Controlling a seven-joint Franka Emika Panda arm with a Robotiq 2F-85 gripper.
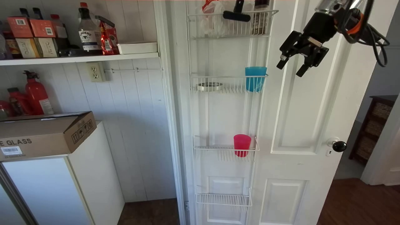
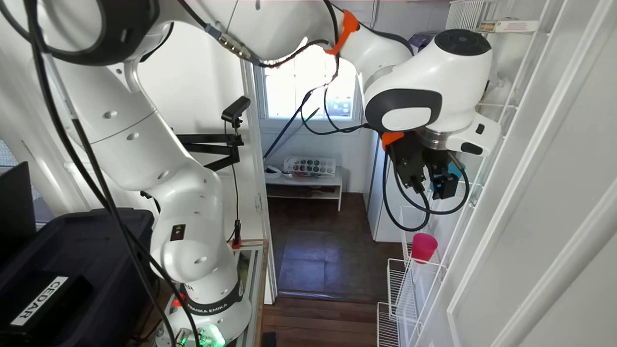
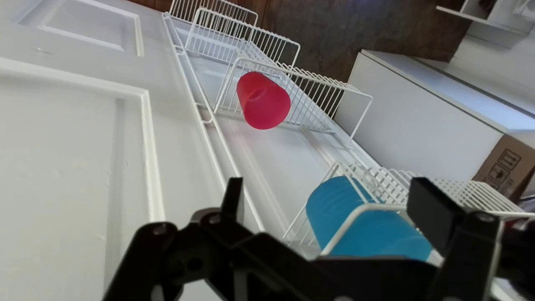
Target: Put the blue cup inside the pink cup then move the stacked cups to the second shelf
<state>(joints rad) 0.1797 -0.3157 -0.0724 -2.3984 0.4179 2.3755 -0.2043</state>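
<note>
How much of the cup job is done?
Nothing looks done: the blue cup sits on a higher wire shelf than the pink cup. Nothing's in hand: the gripper is open and empty. Left: nesting the separate cups, blue inside pink, then moving the stack.

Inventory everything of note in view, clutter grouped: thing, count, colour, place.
wire rack: 1, white, on door
door: 1, white, behind rack
blue cup: 1, turquoise, in rack tier
pink cup: 1, pink, next tier down
round flat item: 1, pale, blue cup's tier
plastic bag: 1, whitish, tier above blue cup
T-shaped tool: 1, black, bag's tier
bottles and boxes: several, mixed, on wall shelf
red containers: several, red, below wall shelf
cardboard box: 1, brown, on white cabinet
drawer unit: 1, brown, beyond door
low table: 1, pale, under window
storage bin: 1, dark, beside arm
arm: 1, white, opposite rack
pincer: 1, black, open, apart from both cups
</note>
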